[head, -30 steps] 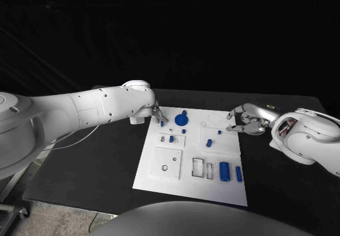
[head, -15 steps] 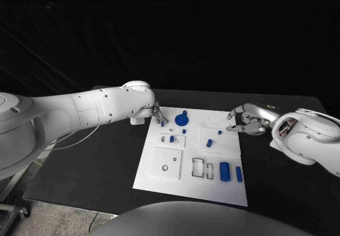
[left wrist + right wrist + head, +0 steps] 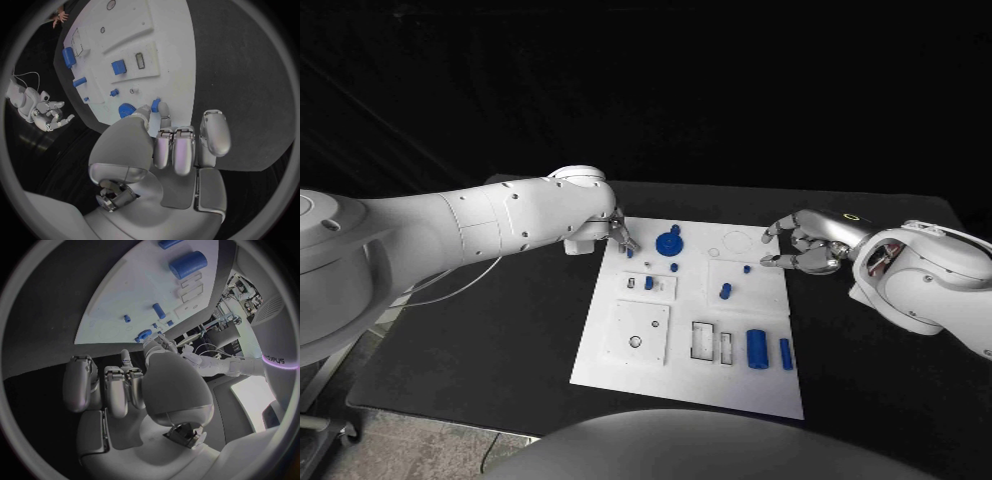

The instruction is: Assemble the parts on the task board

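While the left hand (image 3: 615,233) hovers over a small blue peg (image 3: 156,105) at the board's (image 3: 632,365) far-left corner, right hand (image 3: 800,250) hovers curled, empty, off the far-right edge. Gear (image 3: 669,241) seated; cylinders (image 3: 757,349) near-right look loose. Mostly undone.

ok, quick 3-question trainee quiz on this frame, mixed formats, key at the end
1. True or false: the blue gear sits at the far end of the task board, near the left hand.
2. Which edge of the board is the right hand beside? A) near B) right C) left
3. Fill in: the largest blue cylinder lies at the board's ____ end.

Key: 1 true; 2 B; 3 near
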Controlling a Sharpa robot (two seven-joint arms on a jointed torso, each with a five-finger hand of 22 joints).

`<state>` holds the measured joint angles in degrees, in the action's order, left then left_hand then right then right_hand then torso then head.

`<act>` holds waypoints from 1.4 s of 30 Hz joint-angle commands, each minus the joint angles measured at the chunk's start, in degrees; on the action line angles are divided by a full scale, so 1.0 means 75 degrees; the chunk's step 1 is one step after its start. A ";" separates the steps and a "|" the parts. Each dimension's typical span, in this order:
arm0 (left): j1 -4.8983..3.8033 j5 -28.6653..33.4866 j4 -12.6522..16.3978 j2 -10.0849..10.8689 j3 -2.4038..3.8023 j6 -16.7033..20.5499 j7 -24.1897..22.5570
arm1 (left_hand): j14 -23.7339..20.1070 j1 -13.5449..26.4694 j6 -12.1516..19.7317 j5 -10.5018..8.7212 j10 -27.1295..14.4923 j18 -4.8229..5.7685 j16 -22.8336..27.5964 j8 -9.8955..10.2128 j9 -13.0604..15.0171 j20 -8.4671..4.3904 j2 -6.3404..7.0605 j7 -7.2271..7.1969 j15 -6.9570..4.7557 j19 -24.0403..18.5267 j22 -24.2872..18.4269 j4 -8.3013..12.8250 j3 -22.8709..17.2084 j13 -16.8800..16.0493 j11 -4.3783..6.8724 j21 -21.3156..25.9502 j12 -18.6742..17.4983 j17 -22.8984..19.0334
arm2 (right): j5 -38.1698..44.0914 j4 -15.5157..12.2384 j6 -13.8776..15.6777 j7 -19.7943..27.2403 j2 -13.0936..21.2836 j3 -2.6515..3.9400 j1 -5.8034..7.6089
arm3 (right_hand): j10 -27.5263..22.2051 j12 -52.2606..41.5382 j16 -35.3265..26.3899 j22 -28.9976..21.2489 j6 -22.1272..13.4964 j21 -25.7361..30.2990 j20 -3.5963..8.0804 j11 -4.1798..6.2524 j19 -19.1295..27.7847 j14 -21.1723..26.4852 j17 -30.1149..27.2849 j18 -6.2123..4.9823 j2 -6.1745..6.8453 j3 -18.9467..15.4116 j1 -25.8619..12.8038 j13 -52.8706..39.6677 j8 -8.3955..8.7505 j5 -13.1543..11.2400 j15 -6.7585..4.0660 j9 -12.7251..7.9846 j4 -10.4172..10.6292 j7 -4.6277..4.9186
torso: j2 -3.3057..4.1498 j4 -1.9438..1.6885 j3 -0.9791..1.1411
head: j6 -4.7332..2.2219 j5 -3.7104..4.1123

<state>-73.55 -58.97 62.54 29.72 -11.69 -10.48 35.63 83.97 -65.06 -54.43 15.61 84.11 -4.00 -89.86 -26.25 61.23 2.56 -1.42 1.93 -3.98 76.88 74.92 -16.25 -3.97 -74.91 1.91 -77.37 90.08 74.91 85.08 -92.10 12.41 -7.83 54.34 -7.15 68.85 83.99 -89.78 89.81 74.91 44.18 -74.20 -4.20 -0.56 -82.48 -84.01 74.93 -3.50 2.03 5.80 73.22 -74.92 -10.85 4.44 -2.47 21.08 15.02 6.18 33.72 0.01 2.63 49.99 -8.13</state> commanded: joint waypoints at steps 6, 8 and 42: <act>0.0018 0.0061 -0.0032 -0.0044 0.0005 -0.0125 -0.0144 | 0.0803 -0.0291 0.0053 0.0529 0.0786 -0.0063 -0.0018 0.0125 -0.0034 0.0024 -0.0018 0.0003 0.0032 -0.0095 0.0417 0.0058 -0.0048 -0.2012 -0.0056 0.0094 -0.0010 0.2012 | 0.0020 -0.0015 -0.0003 0.0004 0.0013 0.0000 -0.0004 | 0.0802 -0.0030 0.0026 0.1355 0.0051 0.0029 0.0016 -0.0074 0.0035 -0.0798 0.2010 -0.0031 -0.0053 -0.0015 0.0004 -0.2011 0.0042 0.0053 0.0033 -0.0009 -0.0047 -0.0004 | 0.0009 -0.0001 -0.0001 | 0.0002 0.0011; 0.0021 0.0079 -0.0040 -0.0051 0.0005 -0.0140 -0.0149 | 0.0803 -0.0348 0.0051 0.0659 0.0786 -0.0065 -0.0018 0.0150 -0.0043 0.0025 -0.0016 0.0000 0.0031 -0.0102 0.0420 0.0068 -0.0076 -0.2012 -0.0055 0.0106 -0.0010 0.2012 | 0.0016 -0.0018 -0.0004 0.0002 0.0016 0.0000 -0.0004 | 0.0802 -0.0030 0.0026 0.1355 0.0051 0.0029 0.0016 -0.0074 0.0035 -0.0798 0.2010 -0.0031 -0.0053 -0.0015 0.0004 -0.2011 0.0042 0.0053 0.0033 -0.0009 -0.0047 -0.0004 | 0.0009 -0.0002 -0.0001 | 0.0002 0.0008; 0.0021 0.0178 0.1173 0.0656 0.0040 0.0379 -0.0074 | 0.0803 -0.0927 -0.0035 0.1944 0.0786 -0.0055 -0.0018 0.0357 -0.0104 -0.0010 0.0257 -0.0042 -0.0011 -0.0053 0.0538 0.0381 -0.0542 -0.2012 -0.0008 0.0120 -0.0010 0.2012 | -0.0050 0.0043 -0.0020 -0.0048 0.0054 0.0000 -0.0004 | 0.0802 -0.0030 0.0026 0.1345 0.0062 0.0062 0.0015 -0.0075 0.0051 -0.0798 0.2010 -0.0038 -0.0084 -0.0006 0.0022 -0.2011 0.0042 0.0069 0.0033 -0.0021 -0.0064 -0.0002 | -0.0010 -0.0010 -0.0005 | 0.0002 -0.0082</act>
<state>-73.31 -57.88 70.54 34.36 -11.48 -9.59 34.91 83.97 -71.77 -54.67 29.84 84.11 -4.00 -89.86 -23.93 60.42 2.57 0.46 1.73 -3.99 76.47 74.91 -13.40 -7.79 -74.91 1.91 -76.54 90.08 74.90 84.58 -91.79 12.42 -7.99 54.72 -7.15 68.85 83.99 -89.78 89.81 74.93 44.18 -73.93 -4.20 -0.56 -82.48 -84.01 74.93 -3.51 2.04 5.64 73.22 -74.91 -10.85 4.66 -2.47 20.97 14.87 6.18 33.68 -0.08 2.57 49.99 -8.65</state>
